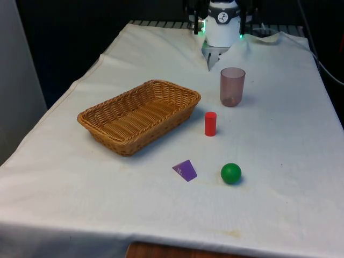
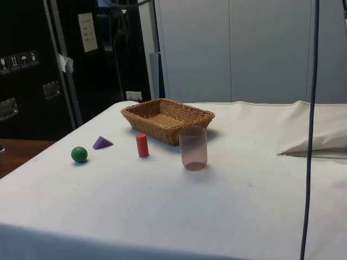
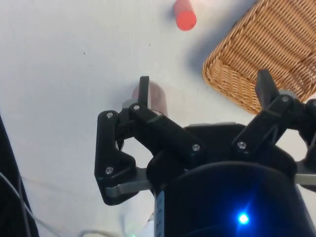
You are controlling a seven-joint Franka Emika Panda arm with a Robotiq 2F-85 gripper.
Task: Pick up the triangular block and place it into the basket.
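My pincer [image 3: 202, 84] is spread wide and holds nothing, high above the cup [image 1: 232, 86] at the far end of the tabletop [image 1: 301, 161]. The block [image 1: 185, 170] lies near the ball [image 1: 231, 173], well apart from the basket [image 1: 107, 134]. I fear the sloped faces can slip from the fingers, or I bump the cylinder [image 1: 210, 123] on my way.

Even, soft room light falls from above on the white cloth of the desk [image 1: 279, 134]. The basket [image 1: 138, 115] casts a faint, short shadow. In the wrist view the pincer [image 3: 205, 86] is dark, slightly blurred, against bright cloth.
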